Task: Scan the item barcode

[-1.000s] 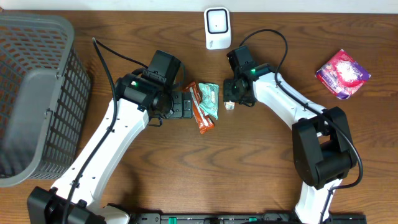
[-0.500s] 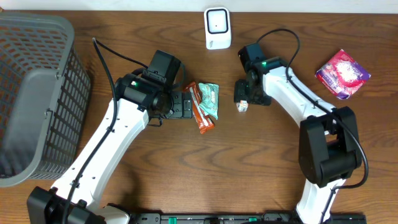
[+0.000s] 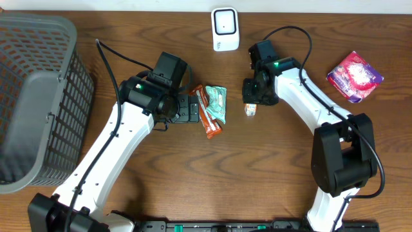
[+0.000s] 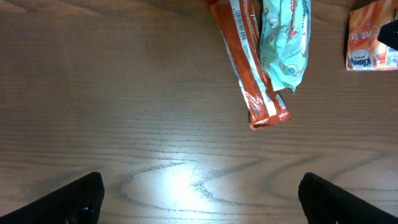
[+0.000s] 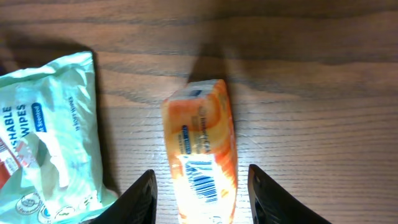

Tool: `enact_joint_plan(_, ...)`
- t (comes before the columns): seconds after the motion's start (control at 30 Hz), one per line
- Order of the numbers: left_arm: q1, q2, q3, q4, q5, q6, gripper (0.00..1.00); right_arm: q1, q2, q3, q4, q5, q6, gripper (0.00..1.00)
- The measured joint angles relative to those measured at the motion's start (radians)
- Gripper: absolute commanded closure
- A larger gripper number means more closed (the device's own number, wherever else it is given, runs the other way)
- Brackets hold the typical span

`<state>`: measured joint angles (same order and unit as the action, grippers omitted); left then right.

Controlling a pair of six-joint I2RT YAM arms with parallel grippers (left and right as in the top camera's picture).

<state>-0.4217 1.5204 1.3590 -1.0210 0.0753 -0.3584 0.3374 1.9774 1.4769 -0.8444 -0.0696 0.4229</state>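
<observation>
The orange tissue pack (image 5: 200, 143) is lying flat on the bench (image 3: 270, 180), on the robot's side of the scanner (image 3: 225, 28) and a little to its right, with its barcode (image 5: 200, 179) facing up. The right tool (image 5: 202, 190) is hanging directly over the pack. Its fingers (image 5: 142, 198) are straddling the pack's lower end with a thin strip of wood showing on each side, so it is standing open and not yet clamping anything. The left tool (image 4: 199, 199) is spreading wide and carrying nothing. It is hovering over bare bench on the robot's side of the scanner and to its left, near the wipes pack (image 4: 285, 43) and the snack bar (image 4: 250, 68), which are lying against each other.

Judging from this, the pick-up is the step in hand: the item is being framed for a grasp, and the scan itself is waiting. The next move is calling for the right fingers to be closing squarely on the pack's long sides, then lifting and turning it so the printed bars are facing the scanner's window. With the code sitting right between the fingers, the grip is needing care to avoid covering it
</observation>
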Motion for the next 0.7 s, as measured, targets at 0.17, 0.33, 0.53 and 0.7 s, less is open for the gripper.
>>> enact_joint_plan(0.17, 0.000, 0.000, 0.000, 0.000, 0.000, 0.000, 0.00, 0.000, 0.000, 0.000, 0.011, -0.035, -0.007, 0.61)
enact_joint_plan(0.33, 0.000, 0.000, 0.000, 0.000, 0.000, 0.000, 0.00, 0.000, 0.000, 0.000, 0.021, -0.044, -0.010, 0.62)
enact_joint_plan(0.53, 0.000, 0.000, 0.000, 0.000, 0.000, 0.000, 0.00, 0.000, 0.000, 0.000, 0.023, -0.047, -0.011, 0.63)
enact_joint_plan(0.7, 0.000, 0.000, 0.000, 0.000, 0.000, 0.000, 0.00, 0.000, 0.000, 0.000, 0.035, -0.047, -0.010, 0.66)
